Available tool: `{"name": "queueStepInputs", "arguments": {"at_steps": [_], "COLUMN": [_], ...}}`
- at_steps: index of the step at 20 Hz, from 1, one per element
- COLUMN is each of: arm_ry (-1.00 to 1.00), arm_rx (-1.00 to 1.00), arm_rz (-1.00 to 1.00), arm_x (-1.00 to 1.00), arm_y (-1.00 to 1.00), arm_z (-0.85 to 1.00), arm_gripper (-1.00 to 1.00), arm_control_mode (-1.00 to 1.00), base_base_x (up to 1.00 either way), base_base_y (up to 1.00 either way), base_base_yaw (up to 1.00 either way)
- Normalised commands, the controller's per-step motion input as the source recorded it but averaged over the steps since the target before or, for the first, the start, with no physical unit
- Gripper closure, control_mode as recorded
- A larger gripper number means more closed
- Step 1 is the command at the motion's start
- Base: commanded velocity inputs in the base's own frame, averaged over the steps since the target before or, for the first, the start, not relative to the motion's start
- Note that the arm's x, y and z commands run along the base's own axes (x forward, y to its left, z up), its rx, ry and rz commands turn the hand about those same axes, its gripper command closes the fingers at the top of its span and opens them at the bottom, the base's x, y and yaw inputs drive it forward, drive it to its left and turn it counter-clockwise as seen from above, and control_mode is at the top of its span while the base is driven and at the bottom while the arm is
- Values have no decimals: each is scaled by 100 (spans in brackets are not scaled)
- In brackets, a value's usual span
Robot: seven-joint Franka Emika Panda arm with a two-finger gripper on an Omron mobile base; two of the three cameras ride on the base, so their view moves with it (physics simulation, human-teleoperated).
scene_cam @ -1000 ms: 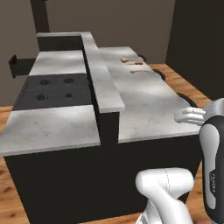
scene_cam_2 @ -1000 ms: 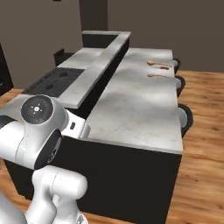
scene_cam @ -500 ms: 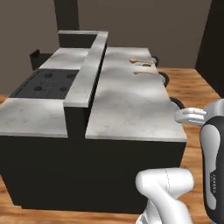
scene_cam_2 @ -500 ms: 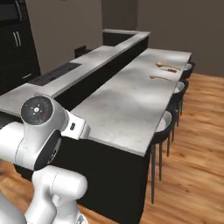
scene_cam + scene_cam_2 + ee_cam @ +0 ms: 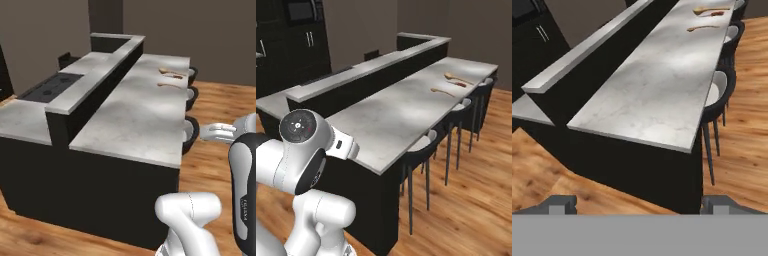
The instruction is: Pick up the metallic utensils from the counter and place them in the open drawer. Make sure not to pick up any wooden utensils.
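The long pale marbled bench point(image 5: 135, 115) runs away from the robot on its black base, with a raised grey ledge point(image 5: 95, 75) along its left side. At the far end lie the utensils: in the left base view one orange-brown wooden piece, a knife with a pale blade and brown handle, and a third slim piece point(image 5: 167, 85) just nearer. They are too small to tell which, if any, is metal. The right base view shows the same cluster point(image 5: 455, 77) and the nearer slim piece point(image 5: 442, 92), plus what the left view hides: the legs of the black stools point(image 5: 421, 150) along the bench's right edge and dark cabinets point(image 5: 301, 35) on the back wall. The left base view best shows the stove top point(image 5: 50, 87) on the lower grey worktop beyond the ledge.

In the hand view the end effector point(image 5: 639, 204) hangs low over the wooden floor point(image 5: 542, 165), short of the near bench corner, its two finger tips point(image 5: 559, 204) set wide apart and holding nothing. The utensils sit far off at the top of that view point(image 5: 709, 10).

Against the frames of half a second ago, the whole scene has shifted in both base views: the camera has swung, so the bench now stretches more lengthwise, and the utensils have not moved on it.
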Motion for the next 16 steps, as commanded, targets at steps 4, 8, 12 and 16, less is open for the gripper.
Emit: {"name": "queueStepInputs", "arguments": {"at_steps": [4, 8, 12, 16], "arm_ry": [0, 0, 0, 0], "arm_rx": [0, 0, 0, 0], "arm_rz": [0, 0, 0, 0], "arm_x": [0, 0, 0, 0], "arm_y": [0, 0, 0, 0], "arm_z": [0, 0, 0, 0], "arm_gripper": [-100, -100, -100, -100], "arm_control_mode": [100, 100, 100, 100], "base_base_x": [7, 8, 8, 8], "base_base_y": [-100, -100, -100, -100], "base_base_yaw": [41, 40, 38, 39]}}
